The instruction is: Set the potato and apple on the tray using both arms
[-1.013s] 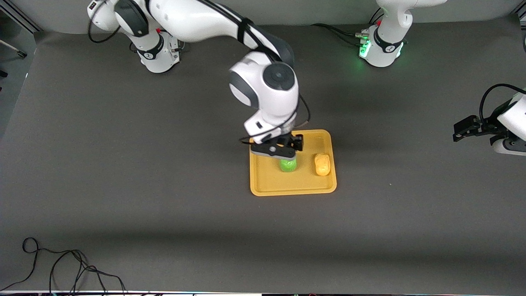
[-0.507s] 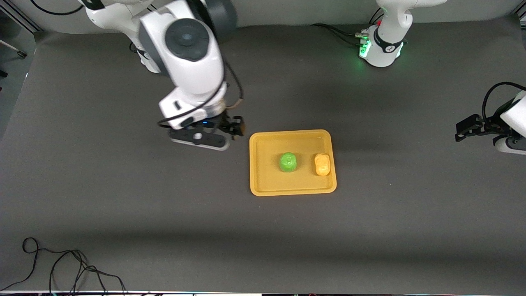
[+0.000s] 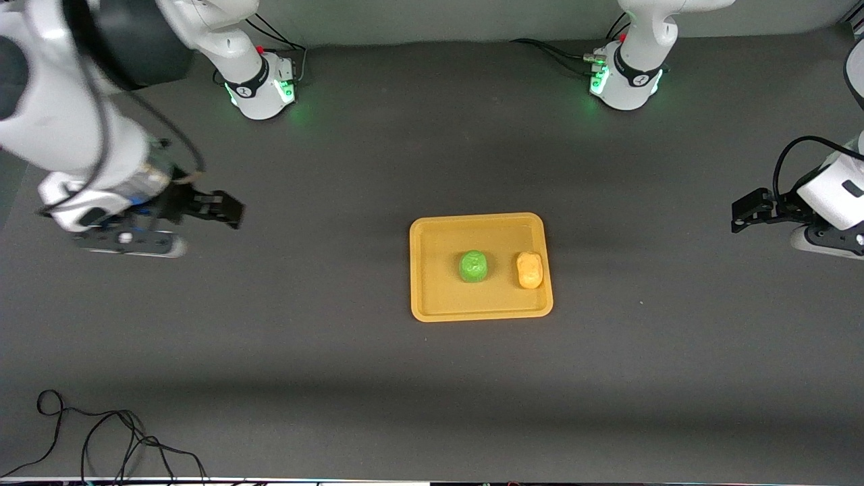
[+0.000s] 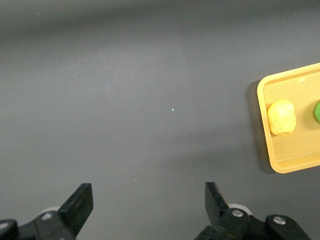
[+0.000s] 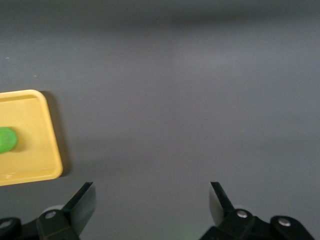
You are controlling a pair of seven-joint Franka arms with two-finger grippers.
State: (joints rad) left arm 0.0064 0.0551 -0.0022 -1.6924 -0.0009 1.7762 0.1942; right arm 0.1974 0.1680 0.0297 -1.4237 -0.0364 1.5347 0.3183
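Note:
The yellow-orange tray (image 3: 439, 304) lies mid-table. On it sit the green apple (image 3: 473, 266) and, beside it toward the left arm's end, the yellow-orange potato (image 3: 529, 269). My right gripper (image 3: 226, 209) is open and empty, up over bare table at the right arm's end, well away from the tray. My left gripper (image 3: 742, 217) is open and empty over bare table at the left arm's end. The left wrist view shows the tray's rim (image 4: 263, 125), the potato (image 4: 281, 117) and a sliver of the apple (image 4: 317, 111). The right wrist view shows the tray (image 5: 37, 155) and the apple (image 5: 7, 139).
A loose black cable (image 3: 101, 439) lies at the table's front edge toward the right arm's end. The two green-lit arm bases (image 3: 260, 81) (image 3: 624, 77) stand along the table edge farthest from the camera. Dark grey mat (image 3: 304, 324) surrounds the tray.
My right gripper let go of the apple on the tray, rose and swung away to the right arm's end of the table. The apple stays on the tray. The left arm barely shifted.

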